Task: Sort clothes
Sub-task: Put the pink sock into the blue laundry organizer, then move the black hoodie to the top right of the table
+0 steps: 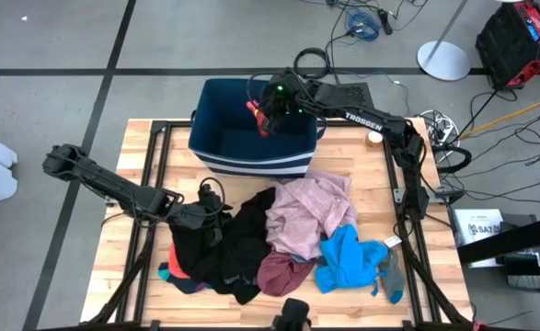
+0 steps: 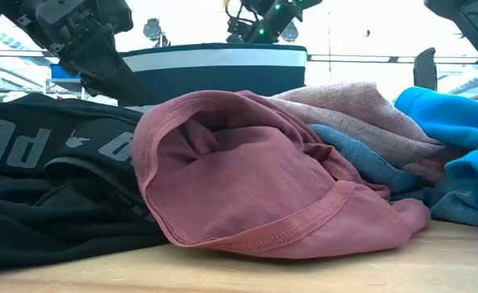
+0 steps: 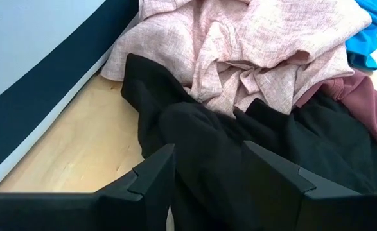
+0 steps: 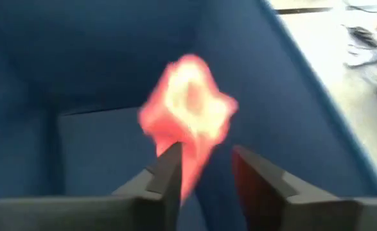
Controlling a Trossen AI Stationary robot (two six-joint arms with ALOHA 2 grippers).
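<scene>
Over on the left of the wooden worktop (image 1: pixel 159 138), the left gripper (image 1: pixel 216 208) is parked low at the edge of the laundry pile, right over the black garment (image 1: pixel 228 248). In its wrist view the fingers (image 3: pixel 155 174) are seen spread apart with black cloth under and between them, nothing clamped. A sliver of teal sock (image 1: pixel 165 273) and something red is tucked under the black garment's left edge.

Moving toward the middle, the maroon top (image 1: pixel 283 272) is lumped at the front of the pile, touching the black stuff; from the low view it is bunched up front and centre (image 2: pixel 247 187). Just behind it the pale pink garment (image 1: pixel 311 213) is heaped, partly draped over the black one. To the right of those, the bright blue garment (image 1: pixel 348 259) is crumpled against the pink one, with a grey sock (image 1: pixel 391 272) at its right edge.

At the back of the worktop, the dark blue bin (image 1: pixel 216 138) with white stripes is sitting behind the pile. The right gripper (image 1: pixel 268 118) is held over the bin's opening, and a small red sock (image 1: pixel 254 111) is seen right at it. In the right wrist view the fingers (image 4: pixel 169 170) look parted, with the blurred red sock (image 4: pixel 187 112) against one finger, above the bin's floor; whether it's actually pinched can't be told for sure.
</scene>
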